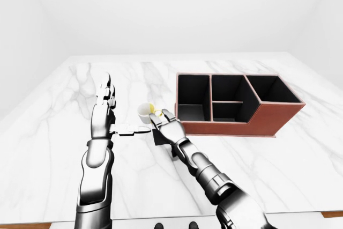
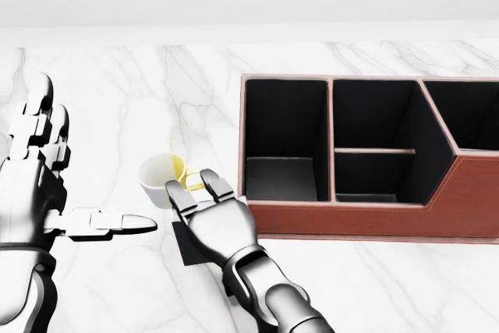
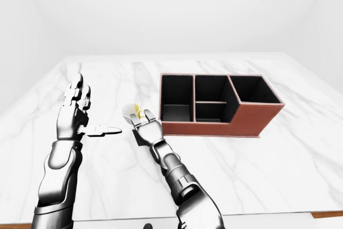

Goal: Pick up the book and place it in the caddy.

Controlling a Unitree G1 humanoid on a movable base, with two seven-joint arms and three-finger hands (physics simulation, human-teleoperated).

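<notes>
I judge the task barely begun — the small dark flat book lies on the white marble surface, mostly hidden beneath my right hand, and nothing has been lifted. That hand rests over the book with its fingers stretched out flat, not curled round it; I see no grasp yet, though whether the palm touches the cover I cannot tell. My left hand hangs off to the left of the head view, fingers spread upward and thumb pointing right, holding nothing.

What is left, as I read it: closing on the book, raising it, carrying it right and lowering it into a compartment.

The reddish-brown leather caddy with black lining sits just right of the hand. Its compartments — a tall one at left, two smaller ones stacked in the middle, an angled one at right — all look empty. A small white cup stands just beyond my fingertips; something yellow shows beside it, unidentifiable.
</notes>
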